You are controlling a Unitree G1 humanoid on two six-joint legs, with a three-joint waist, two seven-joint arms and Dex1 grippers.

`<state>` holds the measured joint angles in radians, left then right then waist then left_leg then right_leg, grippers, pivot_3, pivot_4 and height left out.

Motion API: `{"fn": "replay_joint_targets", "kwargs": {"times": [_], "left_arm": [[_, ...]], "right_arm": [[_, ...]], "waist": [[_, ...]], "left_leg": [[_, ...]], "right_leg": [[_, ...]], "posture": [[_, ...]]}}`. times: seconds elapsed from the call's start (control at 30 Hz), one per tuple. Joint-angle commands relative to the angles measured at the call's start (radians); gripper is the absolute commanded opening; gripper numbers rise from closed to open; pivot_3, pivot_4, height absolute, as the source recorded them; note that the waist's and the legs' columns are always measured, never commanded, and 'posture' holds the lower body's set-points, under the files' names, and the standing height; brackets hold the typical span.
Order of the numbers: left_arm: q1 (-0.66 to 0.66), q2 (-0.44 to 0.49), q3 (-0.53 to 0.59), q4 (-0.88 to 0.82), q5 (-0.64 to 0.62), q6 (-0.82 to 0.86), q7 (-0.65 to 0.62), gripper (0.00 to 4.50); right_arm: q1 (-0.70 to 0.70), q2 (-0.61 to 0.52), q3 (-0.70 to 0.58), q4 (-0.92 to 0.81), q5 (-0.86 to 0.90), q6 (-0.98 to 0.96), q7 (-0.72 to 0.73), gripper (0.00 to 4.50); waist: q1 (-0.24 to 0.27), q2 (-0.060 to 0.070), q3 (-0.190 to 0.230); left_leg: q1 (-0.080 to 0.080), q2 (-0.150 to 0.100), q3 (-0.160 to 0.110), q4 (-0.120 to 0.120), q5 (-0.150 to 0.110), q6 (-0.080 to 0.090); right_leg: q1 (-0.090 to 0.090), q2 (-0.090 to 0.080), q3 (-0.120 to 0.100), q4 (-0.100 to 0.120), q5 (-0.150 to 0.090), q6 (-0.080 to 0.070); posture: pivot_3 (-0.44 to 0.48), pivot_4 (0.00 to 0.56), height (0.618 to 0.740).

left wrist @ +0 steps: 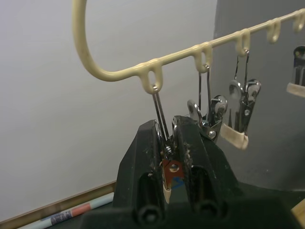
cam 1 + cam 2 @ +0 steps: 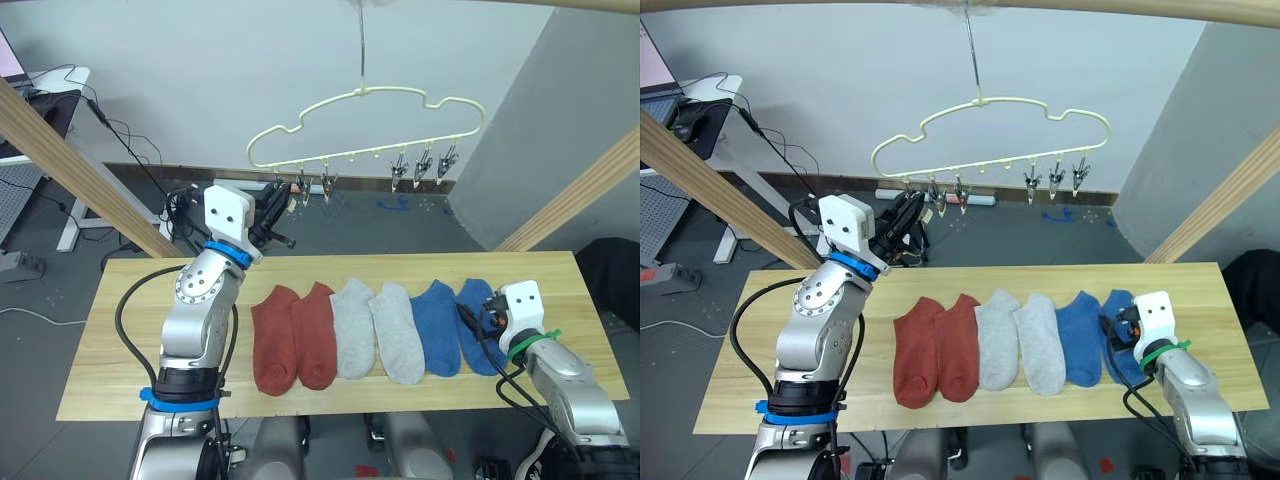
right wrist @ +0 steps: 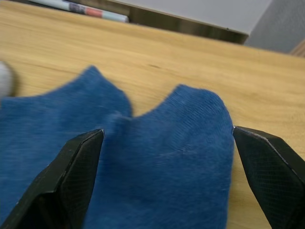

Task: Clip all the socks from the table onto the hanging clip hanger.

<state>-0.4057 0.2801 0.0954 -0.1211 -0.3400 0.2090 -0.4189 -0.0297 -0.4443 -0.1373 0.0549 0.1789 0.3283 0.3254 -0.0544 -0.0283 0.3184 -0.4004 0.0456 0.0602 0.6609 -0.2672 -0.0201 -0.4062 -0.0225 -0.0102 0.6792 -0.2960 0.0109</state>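
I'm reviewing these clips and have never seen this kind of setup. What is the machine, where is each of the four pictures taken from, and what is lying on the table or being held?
This is a two-armed humanoid robot. Two pictures come from its head, looking down over its arms; the other two come from cameras on its wrists.

On the wooden table lie six socks in a row: two red socks, two grey socks and two blue socks. Above hangs a cream clip hanger with small metal clips.

The left gripper is raised to the hanger, and its wrist view shows the fingers closed on the end clip. The right gripper is low over the table, its fingers open on either side of the outermost blue sock, which is not yet held.
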Motion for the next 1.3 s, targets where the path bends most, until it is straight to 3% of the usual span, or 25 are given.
{"fn": "replay_joint_targets", "kwargs": {"times": [0.03,0.13,0.37,0.5,0.67,0.77,0.87,1.07,1.3], "left_arm": [[-0.004,0.011,0.011,-0.050,-0.021,0.013,-0.010,0.19],[0.001,0.015,0.010,-0.061,-0.026,0.029,-0.011,0.19],[0.007,0.028,0.027,-0.077,-0.052,0.077,-0.019,0.19],[-0.005,0.037,0.029,-0.080,-0.084,0.102,-0.036,0.19],[-0.021,0.067,0.040,-0.105,-0.159,0.174,-0.081,0.19],[-0.034,0.092,0.058,-0.127,-0.212,0.239,-0.094,0.19],[-0.039,0.108,0.068,-0.154,-0.267,0.302,-0.096,0.19],[-0.043,0.116,0.085,-0.212,-0.362,0.419,-0.069,0.19],[-0.029,0.120,0.089,-0.254,-0.393,0.459,-0.045,0.19]], "right_arm": [[-0.040,0.019,-0.033,0.094,0.005,-0.030,-0.010,4.50],[-0.067,0.037,-0.068,0.159,0.037,0.021,-0.012,3.93],[-0.059,0.041,-0.079,0.172,0.047,0.046,0.005,1.41],[-0.022,0.003,-0.014,0.066,-0.001,-0.033,0.070,0.06],[-0.011,-0.077,0.091,-0.207,-0.033,-0.133,0.200,0.00],[-0.090,-0.064,0.184,-0.373,0.006,-0.081,0.270,0.00],[-0.166,-0.020,0.290,-0.410,0.018,-0.043,0.320,0.00],[-0.342,0.131,0.430,-0.283,0.026,-0.037,0.381,0.00],[-0.509,0.271,0.442,-0.035,0.001,-0.128,0.391,0.00]], "waist": [[0.000,0.000,0.004],[0.001,0.000,0.006],[0.008,-0.001,0.006],[0.013,-0.001,0.007],[0.005,0.001,0.010],[-0.004,-0.001,0.014],[0.000,-0.001,0.014],[0.008,-0.003,0.016],[0.014,-0.003,0.016]], "left_leg": [[0.000,0.000,0.000,0.000,0.000,0.000],[0.000,0.000,0.000,0.000,0.000,0.000],[0.000,0.000,0.000,0.000,0.000,0.000],[0.000,0.000,0.000,0.000,0.000,0.000],[0.000,0.000,0.000,-0.001,0.000,-0.001],[0.000,0.001,0.000,-0.001,0.001,-0.003],[0.000,0.002,-0.003,-0.001,0.001,-0.004],[-0.002,0.001,-0.003,0.000,0.000,-0.005],[-0.002,0.001,-0.004,0.000,0.000,-0.005]], "right_leg": [[0.000,0.000,0.000,0.000,0.000,0.000],[0.000,0.000,0.000,0.000,0.001,-0.001],[0.000,0.000,0.000,0.000,0.001,-0.001],[0.000,0.000,0.000,0.000,0.000,0.000],[-0.001,0.000,0.001,0.000,-0.001,0.003],[-0.001,0.001,0.000,0.000,-0.001,0.004],[-0.001,0.002,-0.002,0.001,-0.001,0.004],[-0.001,0.000,-0.002,-0.001,0.001,0.002],[-0.001,-0.001,-0.004,-0.001,0.001,0.001]], "posture": [[-0.103,0.358,0.740],[-0.097,0.361,0.740],[-0.091,0.361,0.740],[-0.092,0.359,0.740],[-0.099,0.355,0.740],[-0.106,0.355,0.740],[-0.106,0.353,0.740],[-0.089,0.347,0.740],[-0.070,0.336,0.740]]}}
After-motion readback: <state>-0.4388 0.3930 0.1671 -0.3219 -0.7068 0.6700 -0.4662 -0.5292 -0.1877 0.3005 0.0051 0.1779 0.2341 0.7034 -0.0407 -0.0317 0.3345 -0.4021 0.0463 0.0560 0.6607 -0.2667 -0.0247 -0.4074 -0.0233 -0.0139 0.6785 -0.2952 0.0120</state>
